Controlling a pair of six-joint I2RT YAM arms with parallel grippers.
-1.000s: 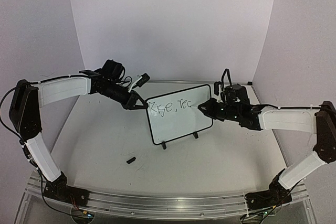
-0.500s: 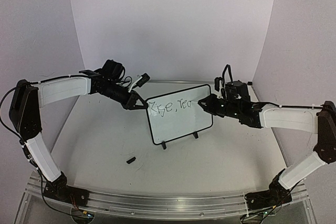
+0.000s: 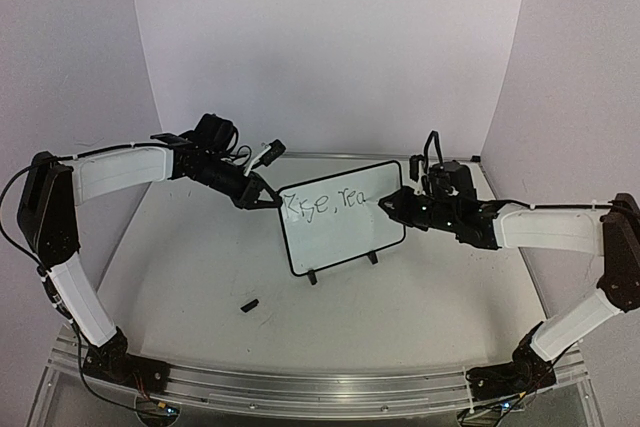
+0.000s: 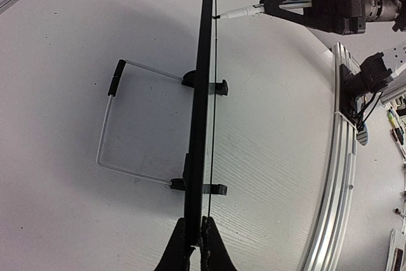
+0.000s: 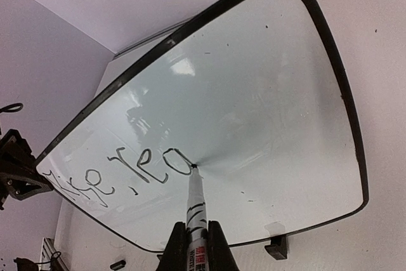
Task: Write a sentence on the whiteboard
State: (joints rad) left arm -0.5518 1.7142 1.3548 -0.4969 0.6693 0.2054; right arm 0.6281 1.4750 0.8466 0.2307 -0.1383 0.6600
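The whiteboard [image 3: 345, 222] stands on the table on its black feet, facing the arms. Dark lettering [image 3: 325, 203] along its top reads roughly "Rise, rea". My left gripper [image 3: 268, 199] is shut on the board's left edge; in the left wrist view the board [image 4: 204, 93] shows edge-on between my closed fingers [image 4: 195, 245]. My right gripper [image 3: 392, 207] is shut on a white marker [image 5: 195, 211]. Its tip touches the board [image 5: 266, 93] at the right side of the last letter [image 5: 170, 163].
A small black marker cap [image 3: 249, 304] lies on the table in front of the board. A wire stand [image 4: 111, 125] props the board from behind. The metal rail [image 3: 320, 387] holding the arm bases runs along the near edge. Pale walls enclose the table.
The last letter has grown from a "c" shape to a closed "a". My right gripper rose slightly, then came back down with the marker. The left gripper and the board have not moved.
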